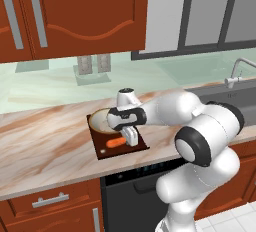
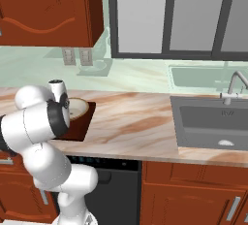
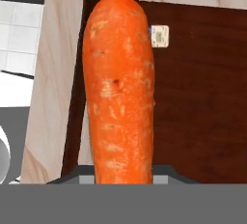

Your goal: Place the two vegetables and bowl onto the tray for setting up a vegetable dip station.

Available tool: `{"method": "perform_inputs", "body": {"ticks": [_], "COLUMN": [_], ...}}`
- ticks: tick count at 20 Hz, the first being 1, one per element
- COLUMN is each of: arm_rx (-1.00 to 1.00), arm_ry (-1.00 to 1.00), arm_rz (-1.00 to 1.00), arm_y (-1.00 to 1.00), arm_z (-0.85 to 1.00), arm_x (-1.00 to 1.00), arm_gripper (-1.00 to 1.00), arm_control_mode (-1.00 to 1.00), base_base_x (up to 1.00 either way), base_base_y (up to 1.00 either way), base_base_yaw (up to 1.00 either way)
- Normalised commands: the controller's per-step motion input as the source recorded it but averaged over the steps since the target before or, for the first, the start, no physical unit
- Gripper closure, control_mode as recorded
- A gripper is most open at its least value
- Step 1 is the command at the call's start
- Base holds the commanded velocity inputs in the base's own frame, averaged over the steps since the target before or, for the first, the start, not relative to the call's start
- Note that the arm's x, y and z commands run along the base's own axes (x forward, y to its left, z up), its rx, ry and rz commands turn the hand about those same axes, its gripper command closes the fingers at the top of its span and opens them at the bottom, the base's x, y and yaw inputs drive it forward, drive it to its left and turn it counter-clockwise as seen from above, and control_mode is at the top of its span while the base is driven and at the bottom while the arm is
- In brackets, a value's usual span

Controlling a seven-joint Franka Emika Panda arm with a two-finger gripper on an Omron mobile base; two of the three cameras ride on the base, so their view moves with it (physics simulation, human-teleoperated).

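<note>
- Hanging low over the tray, the pincer stood with its jaws partly closed; it seemed to have the carrot by one end, though the fingertips themselves were hidden, so a firm hold could not be confirmed.
- At the left of the left base view, the bench was a smooth marbled slab in cream with rust-brown veins, and the tray lay on it near the front edge.
- The tray was a flat, dark brown wooden rectangle with a small white label near its front corner.
- On the tray's back half sat the bowl, round and shallow, tan outside and pale cream inside; that part of the task looked done.
- The carrot lay at or just above the tray's front half, close before the bowl. In the hand view it was a stubby orange cylinder with a rounded tip and faint pale ridges across its skin, over the dark board.
- By my reading the carrot was about to be set down or let go, so roughly two of three items were in place.
- The dark green vegetable could not be made out on the tray; it probably remained to be fetched.
</note>
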Motion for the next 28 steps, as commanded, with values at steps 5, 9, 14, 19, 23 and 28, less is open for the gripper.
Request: {"method": "perform_inputs", "body": {"ticks": [5, 9, 14, 19, 23, 28], "arm_rx": [0.00, 0.00, 0.00, 0.00, 0.00, 0.00], "arm_ry": [0.00, 0.00, 0.00, 0.00, 0.00, 0.00], "arm_rz": [0.00, 0.00, -0.01, -0.01, -0.02, -0.02], "arm_y": [0.02, 0.03, 0.04, 0.05, 0.05, 0.03], "arm_z": [-0.13, -0.11, -0.12, -0.11, -0.11, -0.11], "arm_x": [0.04, 0.06, 0.06, 0.08, 0.06, 0.03], "arm_gripper": [1.00, 1.00, 1.00, 1.00, 1.00, 1.00], "arm_control_mode": [-1.00, -1.00, -1.00, -1.00, -1.00, -1.00], "base_base_x": [0.00, 0.00, 0.00, 0.00, 0.00, 0.00], "base_base_y": [0.00, 0.00, 0.00, 0.00, 0.00, 0.00], "base_base_yaw": [0.00, 0.00, 0.00, 0.00, 0.00, 0.00]}}
